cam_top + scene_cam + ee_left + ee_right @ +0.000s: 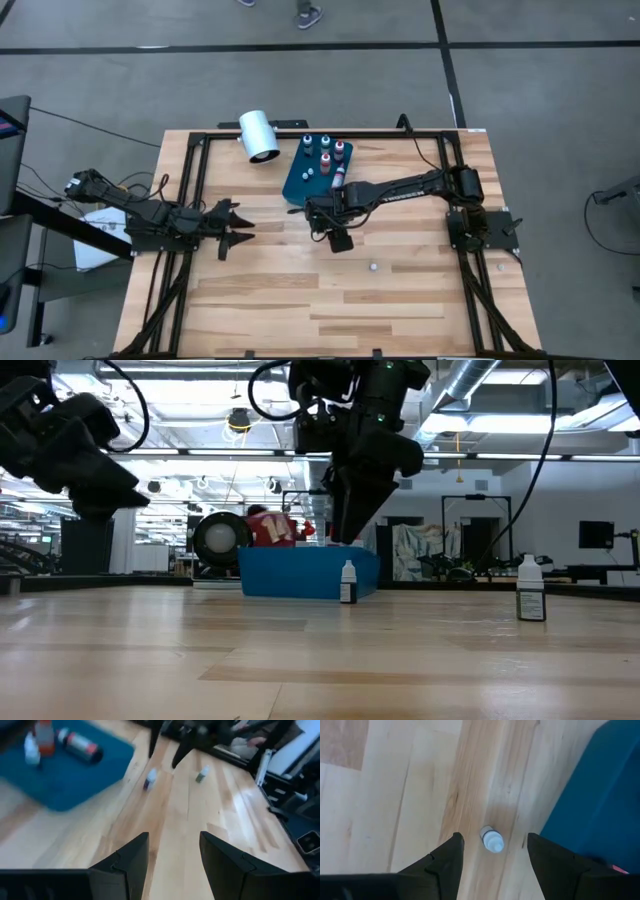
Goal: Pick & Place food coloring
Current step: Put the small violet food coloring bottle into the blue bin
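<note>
A tiny whitish food coloring bottle (pixel 492 840) stands upright on the wood just off the blue tray's (pixel 300 185) near corner; it also shows in the low view (pixel 347 582). My right gripper (pixel 495 836) hangs open above it, fingers pointing down on either side of it, tips clear of the cap (pixel 345 538). A second small bottle (pixel 374 267) stands alone nearer the table's near edge. Several colored-top bottles (pixel 325 150) stand on the tray and one lies on its side (pixel 80 745). My left gripper (pixel 172 837) waits open at the table's left (pixel 240 228).
A large white cylinder (pixel 258 135) lies on its side by the tray's far left corner. Black frame rails (pixel 190 180) run along the table's left, right and far edges. Bare wood spreads over the near half of the table (pixel 300 300).
</note>
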Action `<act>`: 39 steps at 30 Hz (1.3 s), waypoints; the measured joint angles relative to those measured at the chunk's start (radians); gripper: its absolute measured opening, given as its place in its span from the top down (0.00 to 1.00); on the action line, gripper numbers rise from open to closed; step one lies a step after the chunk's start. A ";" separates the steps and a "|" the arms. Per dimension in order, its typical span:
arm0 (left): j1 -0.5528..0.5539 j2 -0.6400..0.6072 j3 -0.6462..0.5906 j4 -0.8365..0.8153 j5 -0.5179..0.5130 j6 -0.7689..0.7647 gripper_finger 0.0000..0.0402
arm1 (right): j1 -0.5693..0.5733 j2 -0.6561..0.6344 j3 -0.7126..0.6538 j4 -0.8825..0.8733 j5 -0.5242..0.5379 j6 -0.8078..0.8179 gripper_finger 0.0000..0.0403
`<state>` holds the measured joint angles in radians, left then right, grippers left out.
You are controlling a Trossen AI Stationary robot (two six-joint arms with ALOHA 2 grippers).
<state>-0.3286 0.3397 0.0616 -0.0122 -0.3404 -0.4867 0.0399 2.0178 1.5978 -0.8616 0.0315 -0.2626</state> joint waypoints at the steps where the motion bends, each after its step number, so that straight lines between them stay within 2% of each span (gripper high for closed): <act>1: 0.000 0.000 0.000 0.024 0.003 0.046 0.58 | 0.001 0.000 0.000 0.005 0.000 0.000 0.49; 7: 0.028 0.000 0.000 0.135 0.072 0.252 0.58 | 0.006 0.000 0.000 0.011 0.000 -0.007 0.49; 15: 0.182 -0.005 0.000 0.142 0.273 0.294 0.58 | 0.006 0.000 0.000 0.009 0.000 -0.007 0.49; 21: 0.294 -0.073 0.000 0.138 0.440 0.297 0.58 | 0.014 0.000 0.000 -0.004 0.019 0.019 0.49; 25: 0.309 -0.118 0.000 0.116 0.461 0.259 0.58 | 0.013 0.000 0.000 -0.020 0.021 0.027 0.49; 32: 0.270 -0.136 0.000 0.084 0.463 0.240 0.58 | 0.012 0.002 0.000 -0.022 0.021 0.026 0.49; 39: 0.263 -0.140 0.000 0.067 0.463 0.240 0.58 | 0.019 0.127 -0.001 -0.044 0.043 0.023 0.49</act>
<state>-0.0654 0.1997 0.0620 0.0551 0.1226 -0.2470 0.0584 2.1451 1.5970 -0.9057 0.0745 -0.2401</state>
